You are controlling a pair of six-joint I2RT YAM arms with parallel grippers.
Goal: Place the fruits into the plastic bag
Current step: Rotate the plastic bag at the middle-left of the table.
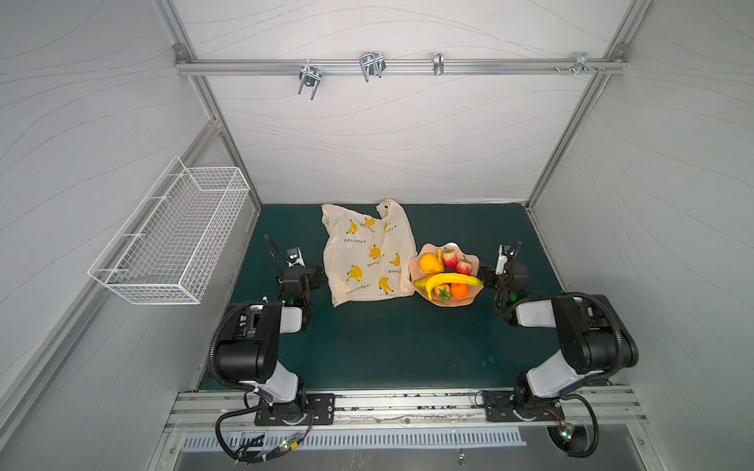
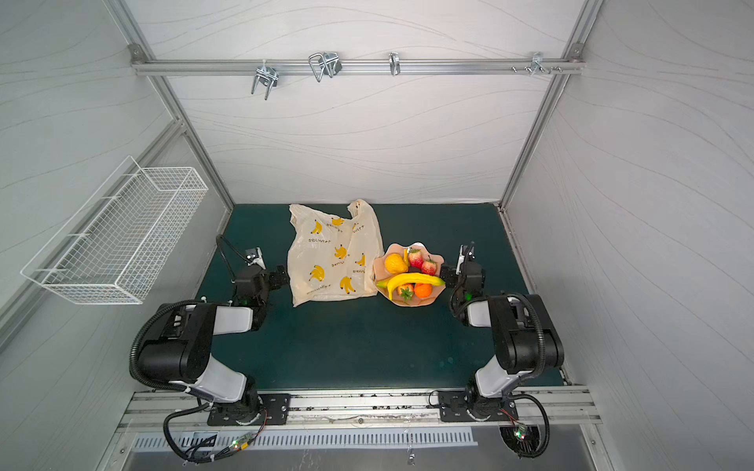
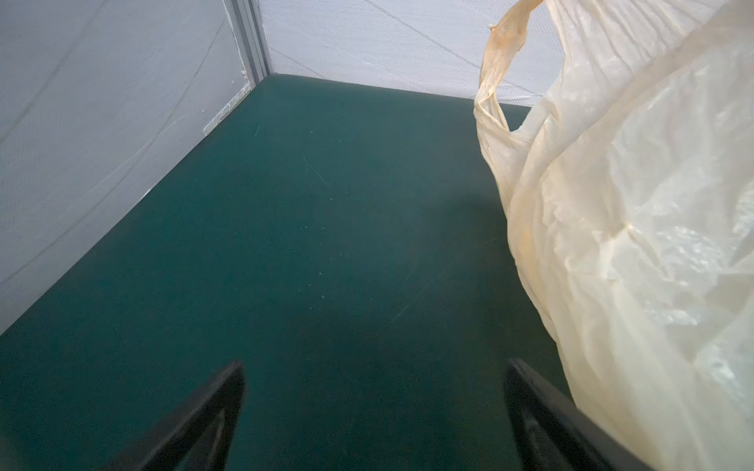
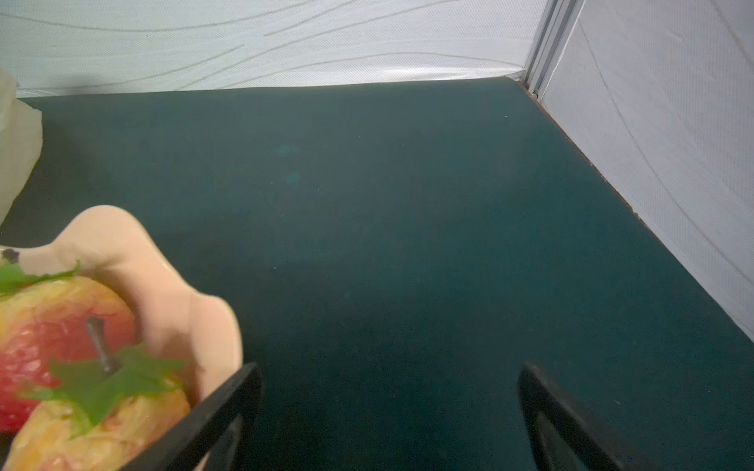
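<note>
The plastic bag point(image 1: 367, 257) point(image 2: 334, 261) lies flat on the green mat, cream with printed bananas, handles toward the back wall. Right of it, a wavy pink dish point(image 1: 453, 302) holds the fruits: a banana point(image 1: 449, 279), a lemon-like fruit point(image 1: 430, 263), strawberries point(image 1: 450, 257) and an orange point(image 1: 460, 290). My left gripper point(image 1: 300, 270) point(image 3: 375, 363) stands open and empty at the bag's left edge point(image 3: 632, 244). My right gripper point(image 1: 506, 269) point(image 4: 391, 365) is open and empty just right of the dish point(image 4: 163, 277), beside a strawberry point(image 4: 61, 346).
A white wire basket point(image 1: 171, 240) hangs on the left wall. Metal hooks point(image 1: 371, 65) sit on a rail high on the back wall. Enclosure walls border the green mat point(image 1: 387, 338) on three sides.
</note>
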